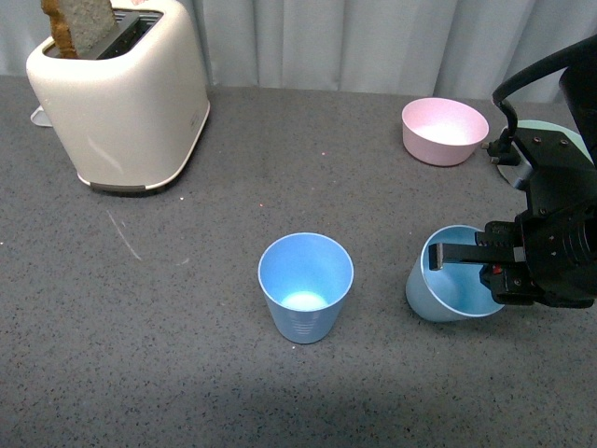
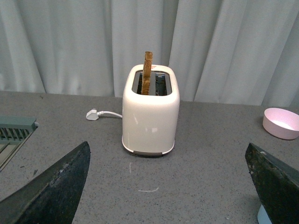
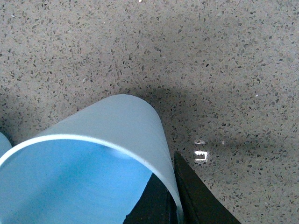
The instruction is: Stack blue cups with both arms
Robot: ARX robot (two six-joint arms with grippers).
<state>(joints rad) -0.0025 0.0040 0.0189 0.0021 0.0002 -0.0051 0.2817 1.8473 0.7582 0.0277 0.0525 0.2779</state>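
Upright cup [image 1: 306,297] first, low in the centre of the front view: mouth up, alone on the grey table [image 1: 140,373], nothing touching it. Across a strip of bare table, at lower right, the tilted cup [image 1: 437,301] leans with its mouth turned toward the right arm [image 1: 560,215]. And the right gripper [image 1: 466,266] has it! One finger [image 1: 457,252] reaches inside the mouth and the other sits outside, with the jaws pinched tight on the wall. The right wrist view backs that up, showing the blue wall sandwiched between two black fingers [image 3: 198,200]. Whether this cup's base touches the table, I can't tell.

The left gripper [image 2: 167,144] appears only in its own wrist view: fingers spread wide, nothing between them, facing the toaster [image 2: 150,112]. In the front view that toaster stands at upper left with a bread slice [image 1: 79,23] poking out. The pink bowl [image 1: 444,131] sits at upper right, well behind the tilted cup.
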